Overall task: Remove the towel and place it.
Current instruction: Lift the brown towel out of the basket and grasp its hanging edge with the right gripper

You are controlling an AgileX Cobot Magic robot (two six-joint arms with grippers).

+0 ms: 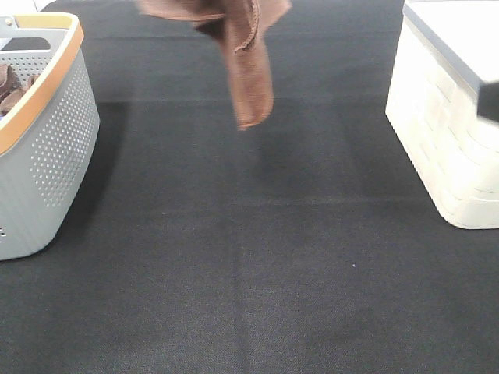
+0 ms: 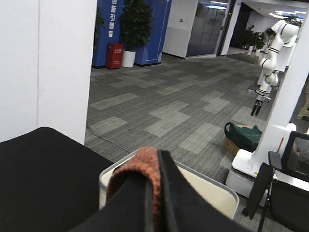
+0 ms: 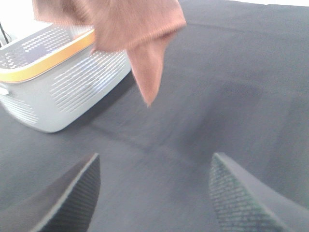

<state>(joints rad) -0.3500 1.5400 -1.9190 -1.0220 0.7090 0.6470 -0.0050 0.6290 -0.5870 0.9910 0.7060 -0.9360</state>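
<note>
Table (image 1: 249, 280): black, woven-textured top that fills most of the exterior high view; a container stands at each side of it.

White bin (image 1: 444, 148): cream walls with a block pattern and a grey band at the top; stands on the right side of the table, partly cut off by the frame. In the left wrist view the white bin (image 2: 212, 191) shows open-topped beyond the black fingers.

Grey basket (image 1: 54, 148): perforated walls, orange rim; stands on the left side of the table, well apart from the white bin. It also appears in the right wrist view (image 3: 63, 92).

Towel (image 1: 249, 78): reddish-brown microfibre cloth, hanging in the air over the far middle of the table, between grey basket and white bin. Its upper part is bunched at the top edge of the exterior view, and one long fold with a stitched edge trails down. The lower corner hangs free above the table (image 3: 145, 82). No tag can be made out.

Left gripper (image 2: 155, 179): black fingers clenched together on a fold of the towel (image 2: 137, 166), which arches over the fingertips.

Right gripper (image 3: 154, 193): its two ridged dark fingers (image 3: 72, 193) are spread wide, nothing between them, high over the bare table.

Brown cloth (image 1: 6, 87): bunched inside the grey basket, only a sliver visible at the frame edge
</note>
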